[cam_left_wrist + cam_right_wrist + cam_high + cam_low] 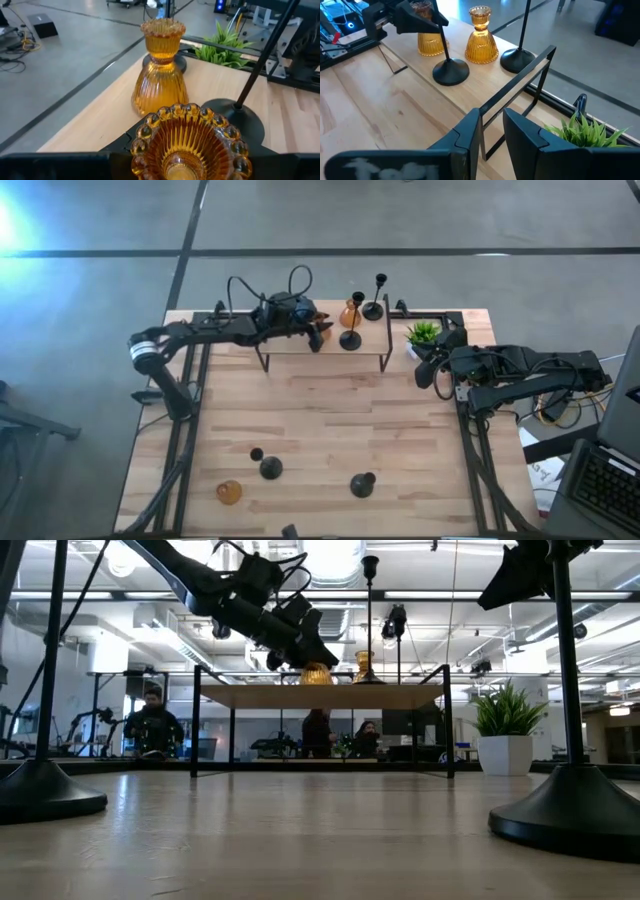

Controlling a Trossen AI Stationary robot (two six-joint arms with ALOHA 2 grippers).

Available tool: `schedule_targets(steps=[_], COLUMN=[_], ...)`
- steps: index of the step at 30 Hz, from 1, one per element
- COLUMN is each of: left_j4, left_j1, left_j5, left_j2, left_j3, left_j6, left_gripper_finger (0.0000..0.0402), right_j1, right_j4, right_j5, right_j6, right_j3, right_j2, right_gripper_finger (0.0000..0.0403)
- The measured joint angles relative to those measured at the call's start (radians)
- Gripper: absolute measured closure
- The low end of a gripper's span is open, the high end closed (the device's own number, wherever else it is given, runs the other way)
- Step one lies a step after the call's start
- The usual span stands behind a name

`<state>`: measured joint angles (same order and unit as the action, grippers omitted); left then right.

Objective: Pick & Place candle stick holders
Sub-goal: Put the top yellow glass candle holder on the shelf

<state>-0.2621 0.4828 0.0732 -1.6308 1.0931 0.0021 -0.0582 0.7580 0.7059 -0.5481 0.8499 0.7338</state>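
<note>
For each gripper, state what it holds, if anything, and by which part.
The left gripper holds a squat amber ribbed glass candle holder by its narrow neck, on the raised wooden shelf. The right gripper holds nothing.

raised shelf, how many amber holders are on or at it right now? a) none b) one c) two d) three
c) two: the right wrist view shows one amber holder standing free on the raised shelf between two black holders, and a second amber holder at the left gripper; a third amber one lies down on the table's near end.
</note>
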Motion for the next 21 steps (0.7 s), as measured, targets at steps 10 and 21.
schedule_targets(steps=[10,21], left_j4=[-0.053,-0.079], left_j1=[0.005,0.018], left_j5=[0.003,0.027], left_j2=[-0.021,-0.038], left_j3=[0.007,0.007], left_j6=[-0.004,0.022], left_gripper_finger=[0.0266,0.0266], right_j1=[0.000,0.000], right_j4=[0.000,0.000], right_j5=[0.000,0.001], right_j6=[0.002,0.002], right_j3=[0.000,0.000], right_j2=[0.000,0.001], right_gripper_finger=[0.0335,0.0326])
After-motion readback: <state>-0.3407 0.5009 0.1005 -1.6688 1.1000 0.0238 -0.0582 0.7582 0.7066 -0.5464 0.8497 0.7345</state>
